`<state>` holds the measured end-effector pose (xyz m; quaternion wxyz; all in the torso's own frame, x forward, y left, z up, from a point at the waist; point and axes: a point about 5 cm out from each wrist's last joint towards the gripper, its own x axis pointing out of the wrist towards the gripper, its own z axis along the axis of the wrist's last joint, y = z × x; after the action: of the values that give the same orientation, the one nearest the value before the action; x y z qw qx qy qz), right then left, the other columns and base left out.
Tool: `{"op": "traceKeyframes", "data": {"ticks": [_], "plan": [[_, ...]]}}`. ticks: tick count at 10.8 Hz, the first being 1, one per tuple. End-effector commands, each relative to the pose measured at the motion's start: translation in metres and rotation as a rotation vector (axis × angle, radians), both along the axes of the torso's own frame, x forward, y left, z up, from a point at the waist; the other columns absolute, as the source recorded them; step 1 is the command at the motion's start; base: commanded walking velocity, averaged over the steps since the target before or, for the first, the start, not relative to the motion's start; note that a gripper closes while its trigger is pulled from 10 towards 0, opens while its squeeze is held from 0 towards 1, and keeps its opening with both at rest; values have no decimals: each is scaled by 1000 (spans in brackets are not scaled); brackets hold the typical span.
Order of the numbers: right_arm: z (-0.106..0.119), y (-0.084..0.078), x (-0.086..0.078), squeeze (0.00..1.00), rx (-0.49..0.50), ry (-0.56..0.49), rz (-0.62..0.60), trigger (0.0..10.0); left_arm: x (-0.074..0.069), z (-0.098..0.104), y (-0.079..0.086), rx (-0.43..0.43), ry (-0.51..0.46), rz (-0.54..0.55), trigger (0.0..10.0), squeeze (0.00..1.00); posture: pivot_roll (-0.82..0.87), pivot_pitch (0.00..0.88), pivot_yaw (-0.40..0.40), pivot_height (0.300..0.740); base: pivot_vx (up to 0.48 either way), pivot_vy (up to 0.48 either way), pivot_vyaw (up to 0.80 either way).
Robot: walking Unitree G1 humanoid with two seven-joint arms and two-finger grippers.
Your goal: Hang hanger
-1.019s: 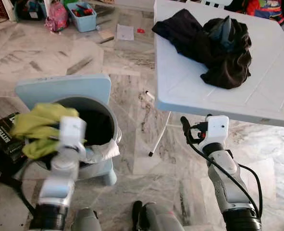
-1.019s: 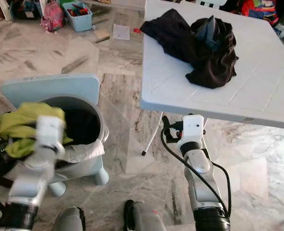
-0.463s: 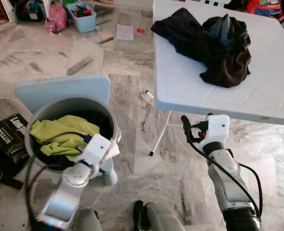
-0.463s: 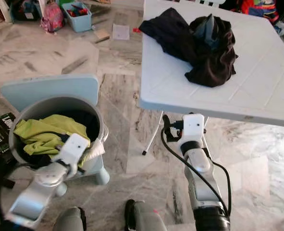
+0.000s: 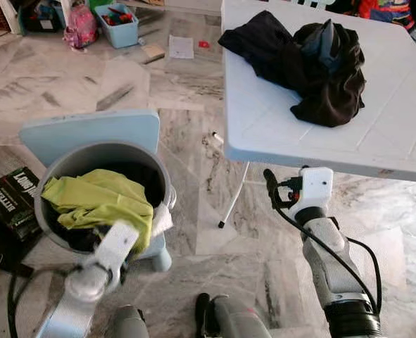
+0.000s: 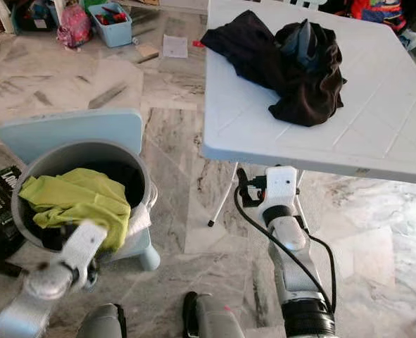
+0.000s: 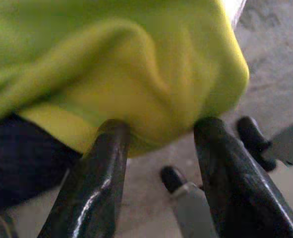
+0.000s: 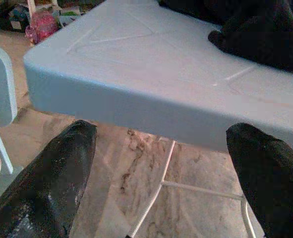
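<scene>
Yellow-green cloth (image 5: pixel 98 201) heaped in grey bin (image 5: pixel 56 163), near left. Left gripper (image 7: pixel 158 134) wide, fingers straddling the cloth's edge. Right gripper (image 8: pixel 161 144) wide, idle under white table (image 5: pixel 264 120). Hanger unseen, perhaps under dark clothes (image 5: pixel 313 67), far right. Risk: cloth snagging, dragging out.

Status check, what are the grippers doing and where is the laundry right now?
Left gripper open, at yellow-green garment draped over grey bin. Right gripper open, empty, below white table edge. Dark clothes piled on table. Can't make out a hanger.
</scene>
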<state>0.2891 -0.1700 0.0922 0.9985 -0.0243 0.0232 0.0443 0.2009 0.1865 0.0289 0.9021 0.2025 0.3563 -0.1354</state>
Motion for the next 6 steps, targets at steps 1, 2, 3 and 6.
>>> {"op": "traceKeyframes", "data": {"ticks": [1,2,3,6], "plan": [[-3,-4,-1,0,-12,9,-9,10000,-6,-6,0,-40,46,11,10000,1000,30,130,-123,740,0,0,0],[-2,-8,0,0,-17,7,-13,10000,-13,-9,9,-73,76,91,10000,1000,28,128,-124,740,0,0,0],[-2,-9,1,0,-20,7,-14,10000,-21,-13,16,-69,86,137,10000,1000,33,127,-124,740,0,0,0],[-3,-1,2,0,-16,6,6,10000,15,30,12,-109,-323,168,10000,1000,40,126,-135,740,0,0,0]]}}
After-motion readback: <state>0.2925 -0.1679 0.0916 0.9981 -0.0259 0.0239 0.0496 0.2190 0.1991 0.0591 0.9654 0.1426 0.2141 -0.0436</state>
